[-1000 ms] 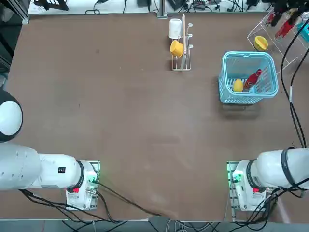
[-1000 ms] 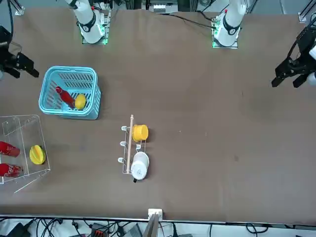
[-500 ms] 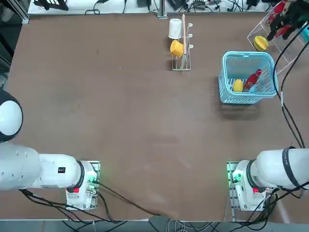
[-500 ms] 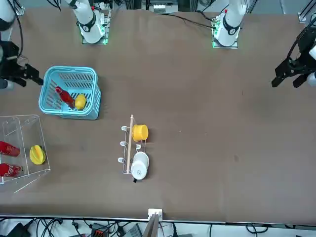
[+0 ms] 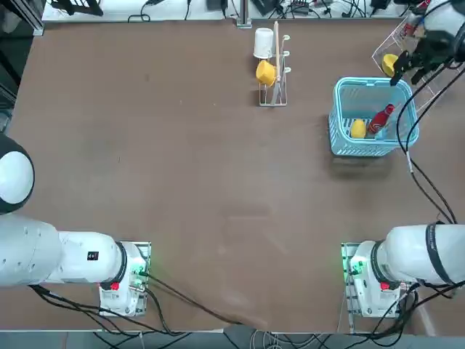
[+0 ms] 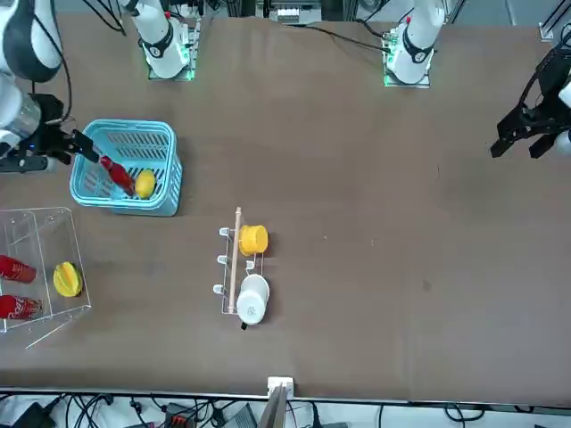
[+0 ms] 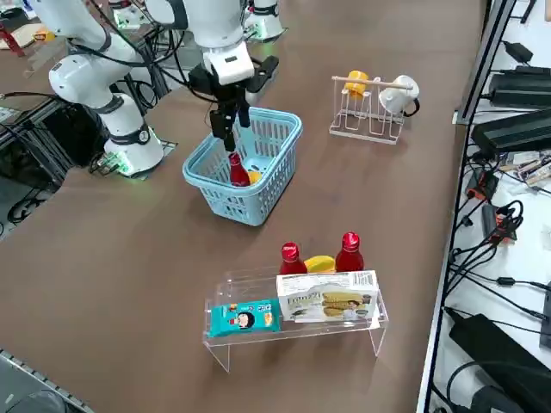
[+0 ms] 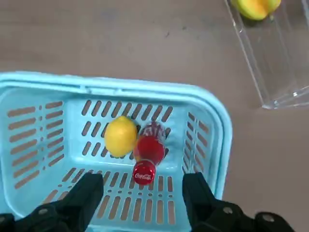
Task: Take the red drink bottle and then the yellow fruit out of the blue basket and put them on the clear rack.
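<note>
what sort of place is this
Probably a robotics lab or test bench: a robot arm whose right gripper hangs open over the basket, props like a rack of groceries, and loose cables beside the table.

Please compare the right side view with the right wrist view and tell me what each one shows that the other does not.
Only the right side view: the cup stand, plus the teal packet, white box and two red bottles at the clear rack.
Only the right wrist view: white lettering on the cap of the red drink bottle.
Both: that bottle and the yellow fruit in the blue basket, the rack, and the right gripper over the basket.
</note>
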Tool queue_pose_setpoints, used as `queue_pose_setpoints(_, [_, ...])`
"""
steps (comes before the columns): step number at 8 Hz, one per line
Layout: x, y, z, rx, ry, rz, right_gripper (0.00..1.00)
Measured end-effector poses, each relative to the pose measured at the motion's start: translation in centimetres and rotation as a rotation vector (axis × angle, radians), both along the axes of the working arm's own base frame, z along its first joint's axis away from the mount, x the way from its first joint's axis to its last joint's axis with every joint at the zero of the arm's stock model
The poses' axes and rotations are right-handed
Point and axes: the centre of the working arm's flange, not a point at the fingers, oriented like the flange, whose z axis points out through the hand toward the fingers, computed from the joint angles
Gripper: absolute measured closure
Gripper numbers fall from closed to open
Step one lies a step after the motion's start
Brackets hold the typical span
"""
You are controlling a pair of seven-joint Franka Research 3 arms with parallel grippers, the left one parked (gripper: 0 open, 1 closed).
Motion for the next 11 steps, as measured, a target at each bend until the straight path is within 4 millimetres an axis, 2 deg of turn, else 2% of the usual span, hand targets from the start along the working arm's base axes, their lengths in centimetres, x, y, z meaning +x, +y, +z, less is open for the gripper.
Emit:
queue_pose_setpoints(2, [-1.3,0.2,-2.0,0.0,-0.006,0.0,0.0])
queue_pose_setpoints(6, [-2.6,0.5,-5.0,-0.003,-0.023,0.0,0.04])
queue_pose_setpoints(11, [-2.4,0.6,-6.8,-0.007,-0.024,0.004,0.15])
